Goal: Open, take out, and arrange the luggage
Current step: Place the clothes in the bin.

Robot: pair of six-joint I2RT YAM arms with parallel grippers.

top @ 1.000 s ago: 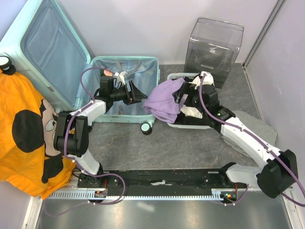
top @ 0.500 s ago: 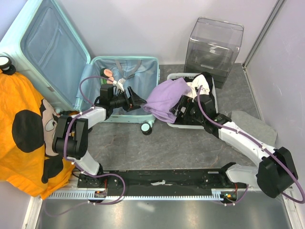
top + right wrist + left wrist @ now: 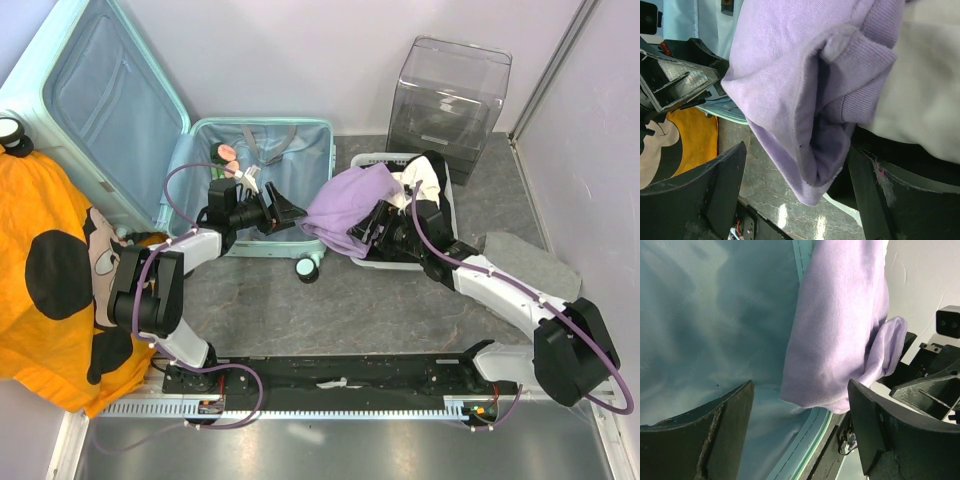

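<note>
As viewed from above, found luggage (image 3: pixel 300 165) lying open at far-left corner of surface (image 3: pixel 400 310). Noted left gripper (image 3: pixel 292 212) spread wide, empty, over its lower half; right gripper (image 3: pixel 372 228) likewise wide, straddling purple garment (image 3: pixel 350 205) at white basket's (image 3: pixel 372 158) left edge.

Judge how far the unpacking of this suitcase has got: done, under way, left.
Done: the suitcase stands open, and an orange shirt lies outside it on the left. Under way: a purple garment hangs over its right edge, both arms' jaws open at it, not gripping. Left: small items lie in the suitcase, and the purple garment needs placing.
</note>
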